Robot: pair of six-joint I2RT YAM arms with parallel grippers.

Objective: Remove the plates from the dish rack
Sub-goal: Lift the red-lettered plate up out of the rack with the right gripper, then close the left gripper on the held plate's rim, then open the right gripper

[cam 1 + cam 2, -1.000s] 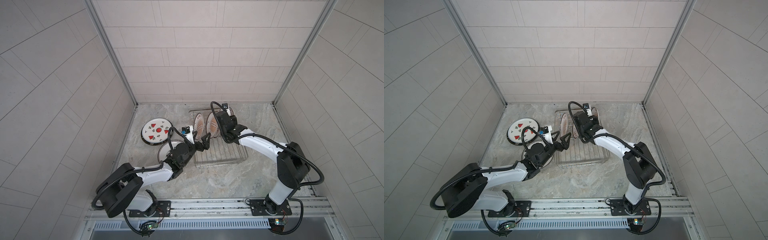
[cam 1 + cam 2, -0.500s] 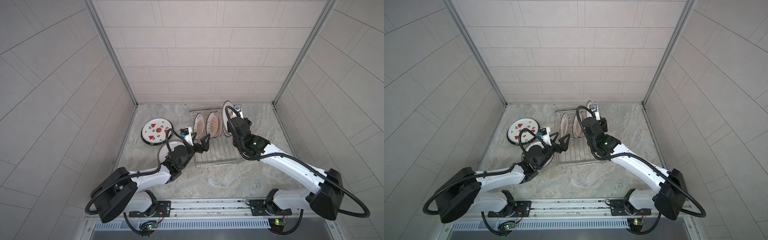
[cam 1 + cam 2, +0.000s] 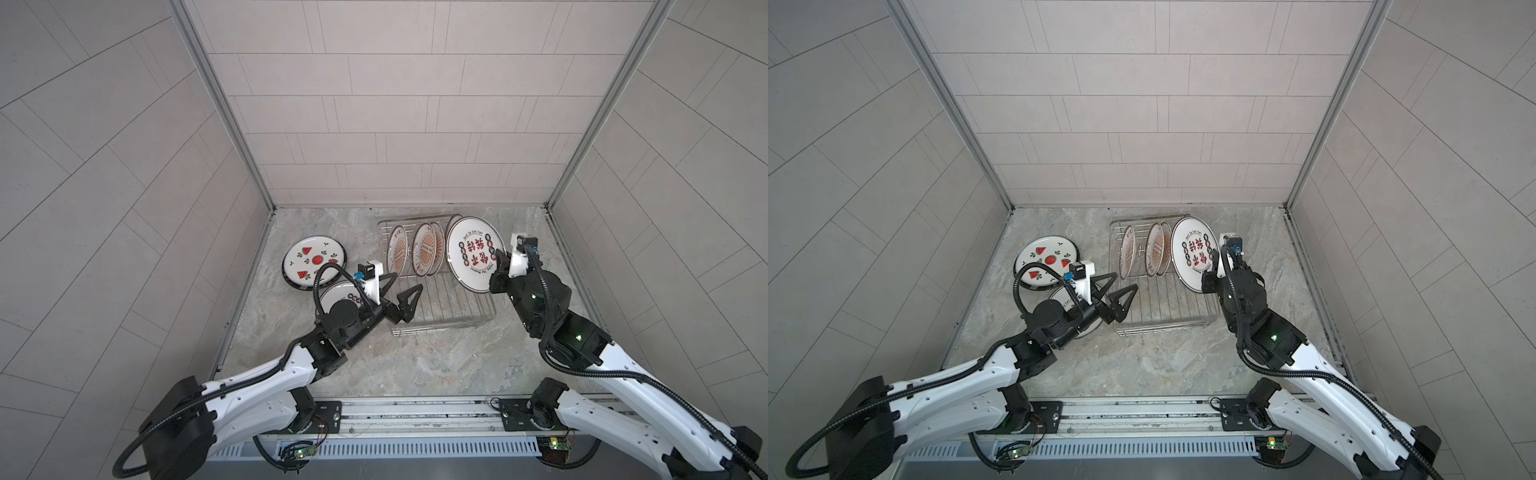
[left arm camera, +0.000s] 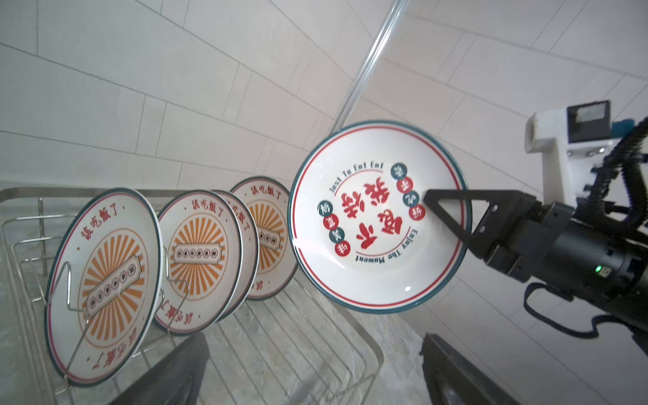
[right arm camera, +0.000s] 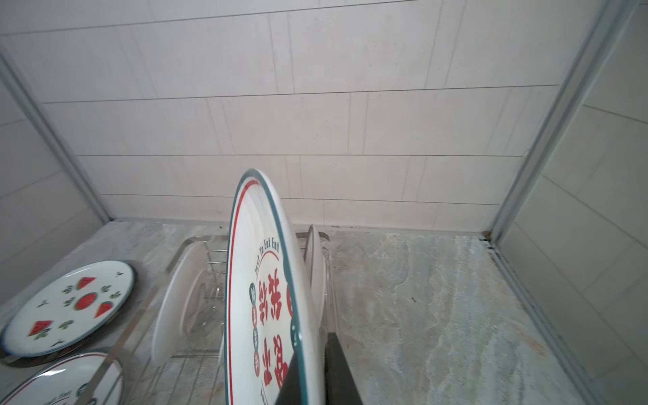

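Right gripper (image 4: 432, 199) clamping plate (image 4: 371, 273), white, red characters

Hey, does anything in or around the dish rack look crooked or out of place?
One thing: in the dish rack, two sunburst plates lean close together, nearly overlapping, while the others stand spaced apart. The red-character plate is out of the rack, but deliberately, clamped on edge in the right pincer. No chips or spills show.

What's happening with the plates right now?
The right end effector is shut on the rim of the red-character plate, holding it on edge above the right end of the dish rack. Sunburst plates stand in the rack. The left end effector hovers open at the rack's left side, empty. The watermelon plate and another plate lie on the table.
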